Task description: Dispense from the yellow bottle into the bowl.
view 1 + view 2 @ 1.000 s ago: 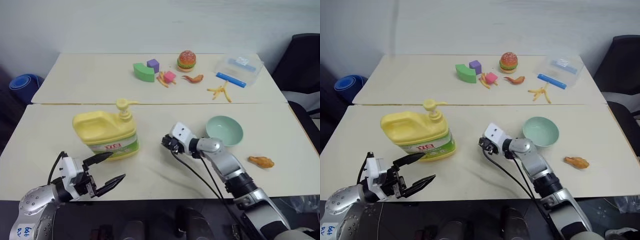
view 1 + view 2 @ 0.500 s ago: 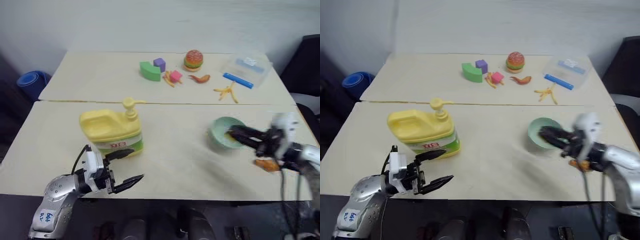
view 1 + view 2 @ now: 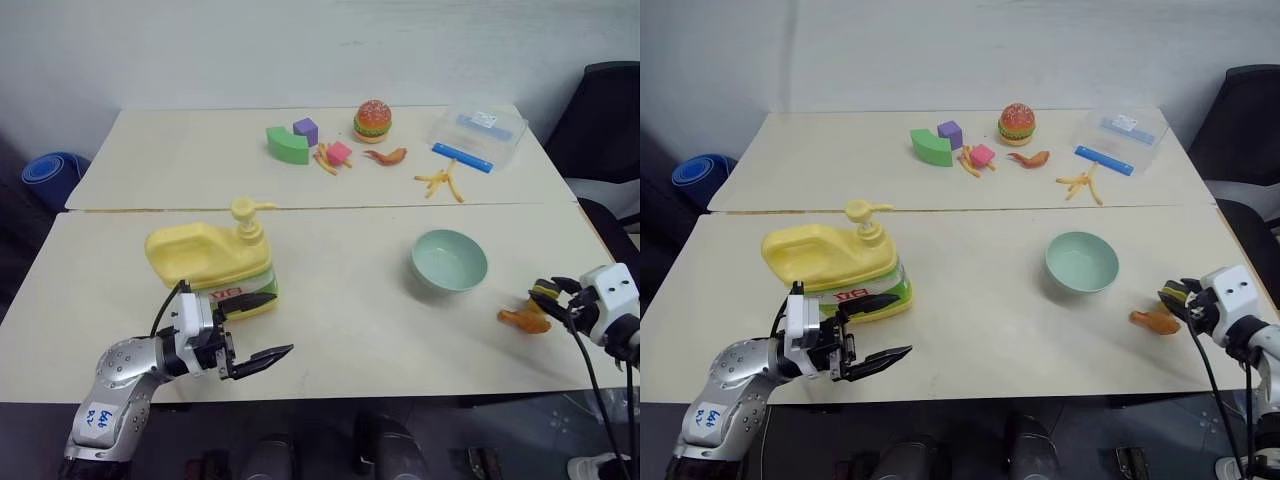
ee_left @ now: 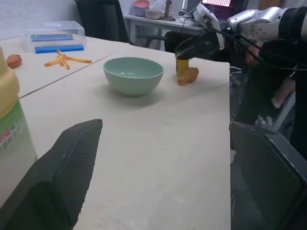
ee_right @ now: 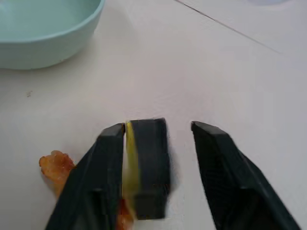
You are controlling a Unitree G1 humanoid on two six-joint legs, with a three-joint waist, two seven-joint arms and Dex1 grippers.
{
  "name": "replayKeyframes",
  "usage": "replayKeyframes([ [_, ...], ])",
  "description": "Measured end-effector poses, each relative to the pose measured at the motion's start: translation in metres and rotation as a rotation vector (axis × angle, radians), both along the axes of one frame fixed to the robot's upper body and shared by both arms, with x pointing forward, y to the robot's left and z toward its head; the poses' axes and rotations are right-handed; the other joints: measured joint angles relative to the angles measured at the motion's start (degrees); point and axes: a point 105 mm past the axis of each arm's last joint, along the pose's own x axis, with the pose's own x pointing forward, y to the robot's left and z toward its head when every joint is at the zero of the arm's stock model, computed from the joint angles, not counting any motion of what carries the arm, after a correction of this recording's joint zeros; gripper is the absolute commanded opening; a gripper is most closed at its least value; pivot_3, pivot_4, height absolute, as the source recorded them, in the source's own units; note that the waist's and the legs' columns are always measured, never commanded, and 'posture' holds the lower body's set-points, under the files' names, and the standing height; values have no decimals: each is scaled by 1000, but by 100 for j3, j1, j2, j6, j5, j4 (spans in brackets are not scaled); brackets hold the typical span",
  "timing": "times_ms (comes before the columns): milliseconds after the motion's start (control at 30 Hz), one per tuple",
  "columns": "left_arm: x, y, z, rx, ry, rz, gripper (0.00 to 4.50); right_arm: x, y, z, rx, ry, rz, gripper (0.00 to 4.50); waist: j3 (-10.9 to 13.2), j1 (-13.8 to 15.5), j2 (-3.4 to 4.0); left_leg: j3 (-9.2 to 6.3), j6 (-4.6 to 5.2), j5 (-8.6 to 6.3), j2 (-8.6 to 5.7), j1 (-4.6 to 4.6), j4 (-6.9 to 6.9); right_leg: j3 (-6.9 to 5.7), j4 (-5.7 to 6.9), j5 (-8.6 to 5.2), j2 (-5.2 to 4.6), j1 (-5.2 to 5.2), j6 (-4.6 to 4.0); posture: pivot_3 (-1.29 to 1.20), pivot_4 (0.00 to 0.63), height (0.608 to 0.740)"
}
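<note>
Yellow bottle [image 3: 212, 262] just behind wide-open left gripper [image 3: 258, 330], bowl [image 3: 449, 260] well apart.

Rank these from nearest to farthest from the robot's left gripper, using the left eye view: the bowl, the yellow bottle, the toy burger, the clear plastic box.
Measured from the left gripper:
1. yellow bottle, just beyond it.
2. bowl, across the table toward the robot's right.
3. toy burger, on the far table.
4. clear plastic box, at the far right corner.
</note>
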Motion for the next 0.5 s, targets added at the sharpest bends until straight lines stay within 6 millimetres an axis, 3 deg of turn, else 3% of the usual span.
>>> replayKeyframes([
  [100, 2, 7, 2, 10, 0, 26, 4500, -3, 33, 24, 20, -63, 175, 4347, 1, 4, 2, -4, -3, 0, 8, 0, 0, 0, 0, 1, 1, 1, 1, 0, 150, 740],
  [267, 1, 10, -1, 10, 18, 49, 4500, -5, 96, 48, 49, -81, 394, 4464, 0, 23, -2, -7, -7, -3, 8, 1, 0, 2, -5, 1, -2, 2, 2, 0, 150, 740],
  [367, 1, 10, -2, 8, 19, 55, 4500, -2, 134, 40, 73, -19, 484, 4464, 0, 46, -4, -11, -11, -5, 9, 2, 0, 2, -7, 0, -2, -5, 0, 0, 150, 740],
  [500, 1, 10, -3, 8, 27, 55, 4500, 3, 153, 20, 72, 79, 498, 4464, 0, 125, -4, -14, -9, -5, 4, 4, 3, -4, -10, 1, -4, -19, 1, 0, 150, 740],
])
